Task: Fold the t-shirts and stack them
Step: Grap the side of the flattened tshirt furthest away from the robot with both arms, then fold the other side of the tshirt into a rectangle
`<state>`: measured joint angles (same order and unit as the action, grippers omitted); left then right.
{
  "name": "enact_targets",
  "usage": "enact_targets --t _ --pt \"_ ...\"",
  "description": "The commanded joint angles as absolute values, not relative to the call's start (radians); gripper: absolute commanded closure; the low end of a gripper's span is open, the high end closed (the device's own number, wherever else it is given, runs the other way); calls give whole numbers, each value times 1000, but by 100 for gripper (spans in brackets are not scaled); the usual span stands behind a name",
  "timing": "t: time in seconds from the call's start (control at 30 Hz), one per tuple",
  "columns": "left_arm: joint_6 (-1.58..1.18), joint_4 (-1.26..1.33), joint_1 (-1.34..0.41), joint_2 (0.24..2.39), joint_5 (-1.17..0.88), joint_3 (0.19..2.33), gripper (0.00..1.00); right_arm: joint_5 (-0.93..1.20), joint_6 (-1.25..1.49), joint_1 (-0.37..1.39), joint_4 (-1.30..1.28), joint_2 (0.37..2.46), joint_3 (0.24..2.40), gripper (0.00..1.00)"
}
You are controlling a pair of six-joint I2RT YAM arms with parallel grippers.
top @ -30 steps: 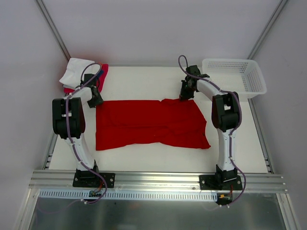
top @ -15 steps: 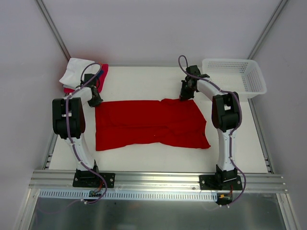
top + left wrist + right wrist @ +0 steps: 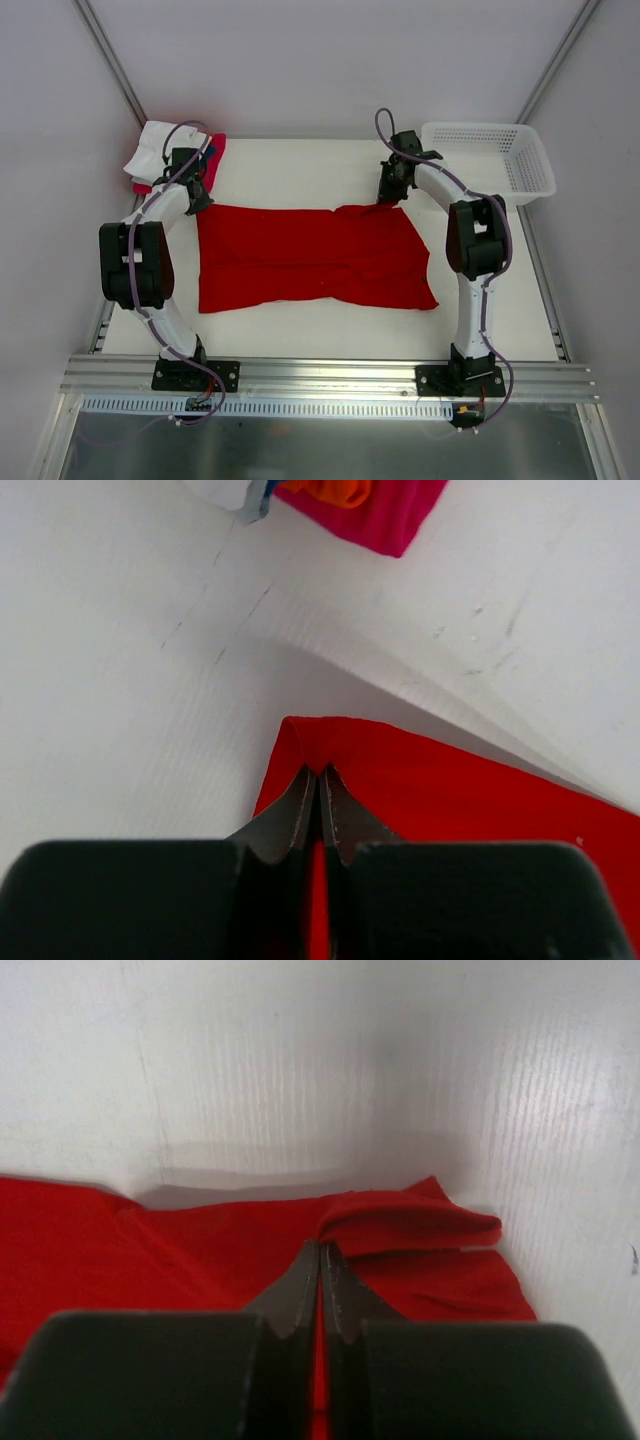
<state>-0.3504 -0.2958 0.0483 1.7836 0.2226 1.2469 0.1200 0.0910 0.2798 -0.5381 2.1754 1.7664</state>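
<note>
White worktop (image 3: pixel 300 165) is carrying the red t-shirt (image 3: pixel 310 260), lying flat at centre
Likely for a fold, the left pincer (image 3: pixel 320 772) is clamping its ten o'clock corner and the right pincer (image 3: pixel 320 1245) is pinching the one o'clock edge; folded shirts (image 3: pixel 160 155) are sitting at ten o'clock

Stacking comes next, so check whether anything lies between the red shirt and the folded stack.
Nothing visible does. In the left wrist view only bare table separates the red shirt from the stack; the left gripper and right gripper are shut on the shirt's far edge.
</note>
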Motion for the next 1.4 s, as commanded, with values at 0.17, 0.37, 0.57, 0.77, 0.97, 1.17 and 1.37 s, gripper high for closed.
enact_targets --t 0.17,0.37,0.57,0.77,0.97,1.17,1.37 --pt "-377 -273 -35 1618 265 1206 100 87 72 290 -568 1948 1668 99" --pt "-383 -273 -87 1517 259 1146 100 63 80 308 -565 1789 1556 99" --pt "-393 -284 -107 1414 256 1077 100 34 91 334 -569 1640 1432 100" --pt "-397 -307 -107 1275 327 990 100 -27 110 362 -592 1470 1318 100" --pt "-445 -319 -107 1074 288 842 100 -69 140 377 -609 1298 1178 100" --pt "-479 -373 -107 1032 161 802 100 -81 169 399 -621 1212 1083 99" --pt "-515 -448 -107 1031 132 741 100 -89 193 408 -615 1111 962 100"
